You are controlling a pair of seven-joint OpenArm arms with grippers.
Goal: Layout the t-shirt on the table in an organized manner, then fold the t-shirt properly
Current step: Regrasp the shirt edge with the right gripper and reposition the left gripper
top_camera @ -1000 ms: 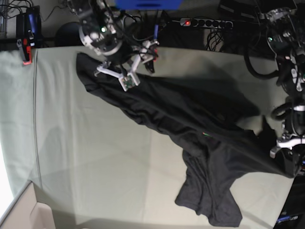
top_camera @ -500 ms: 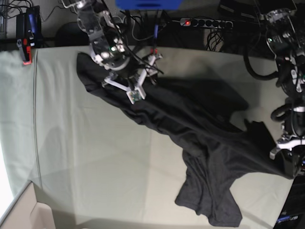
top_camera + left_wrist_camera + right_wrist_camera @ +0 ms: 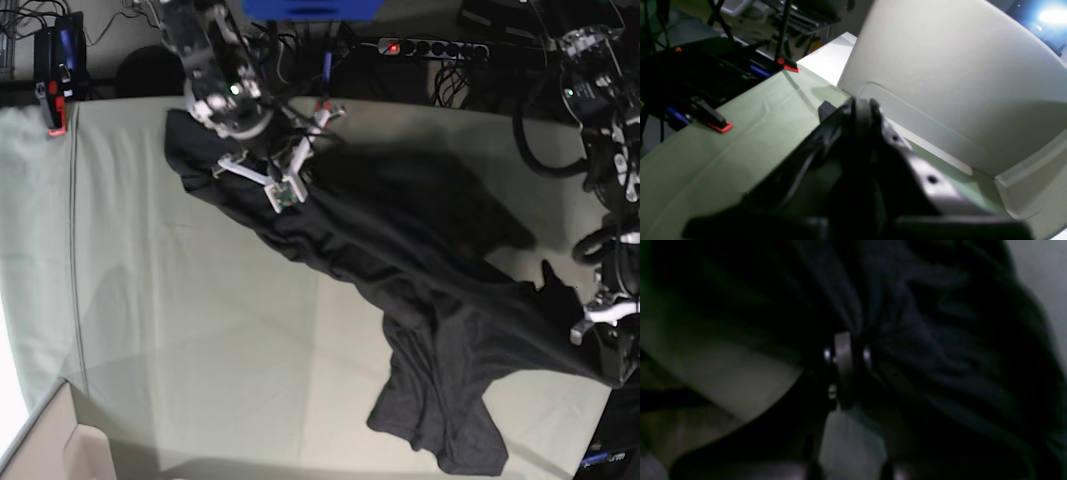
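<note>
From where I stand the t-shirt (image 3: 400,270) is nowhere near flat; it lies as a long dark rope of cloth across the table (image 3: 180,330), running from about 11 o'clock down to 4 o'clock, with a loose flap hanging toward 6 o'clock near the front edge; the print is not visible to me.

The right gripper (image 3: 300,165) is down on the far end of the shirt at roughly 11 o'clock; in the right wrist view its 2 fingers (image 3: 843,356) are drawn narrow together with dark cloth bunched right at their tips, so I judge they have pinched a fold, though that view is too dim to be sure how much cloth is caught.

The left gripper (image 3: 600,325) sits at about 3 o'clock by the table's edge, where the other end of the shirt rises in a small peak; its wrist view shows the 2 fingers (image 3: 862,113) pressed tight together with a scrap of dark fabric just past the tips; I would say it holds that corner.

So the step in hand is the laying-out, not the folding; both ends look gripped. The next move, as I judge it, calls for the 2 arms to lift and draw apart so the twisted middle opens, then set the cloth down square; pulling too hard risks slipping a thin pinch free.

A red clamp (image 3: 56,120) sits at the table's 10 o'clock corner.
</note>
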